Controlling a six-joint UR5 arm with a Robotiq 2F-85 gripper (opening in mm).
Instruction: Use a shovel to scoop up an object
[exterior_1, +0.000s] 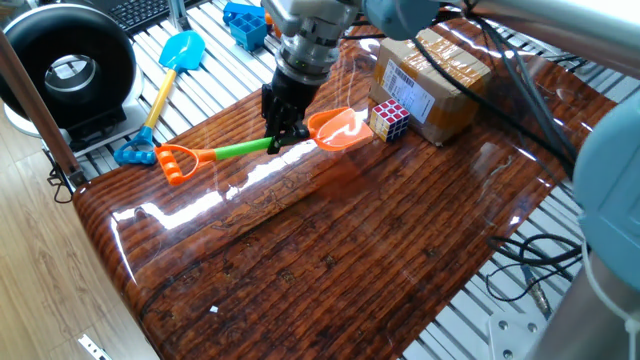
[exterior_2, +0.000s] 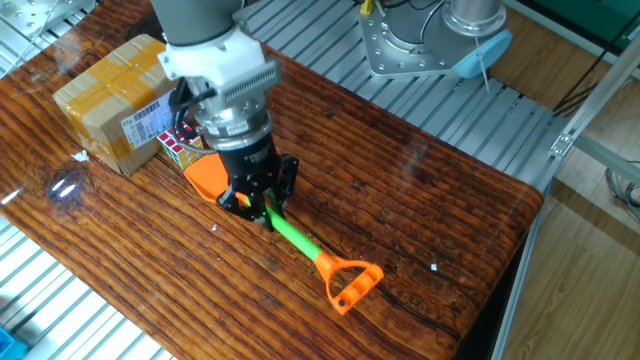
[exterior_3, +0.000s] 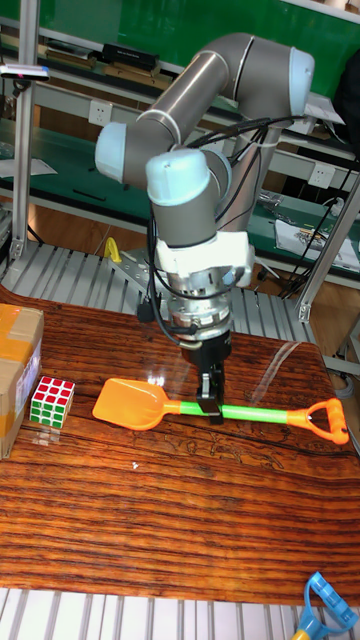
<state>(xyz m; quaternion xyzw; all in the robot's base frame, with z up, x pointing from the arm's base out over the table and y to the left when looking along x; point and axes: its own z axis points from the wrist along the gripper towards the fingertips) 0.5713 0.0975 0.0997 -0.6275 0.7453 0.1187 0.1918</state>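
Fingers (exterior_3: 211, 398) clamped on shovel (exterior_3: 205, 407) shaft near the blade; cube (exterior_3: 51, 400) on tabletop (exterior_3: 180, 520), just apart at blade's 9 o'clock, against the box (exterior_3: 18, 370). Advise keeping blade flat and low, pushing straight at the cube so box backs it.

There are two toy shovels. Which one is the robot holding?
The orange shovel with the green stick. The pincer is shut on its stick above the wooden table. The blue shovel with the yellow stick lies alone, off the wood.
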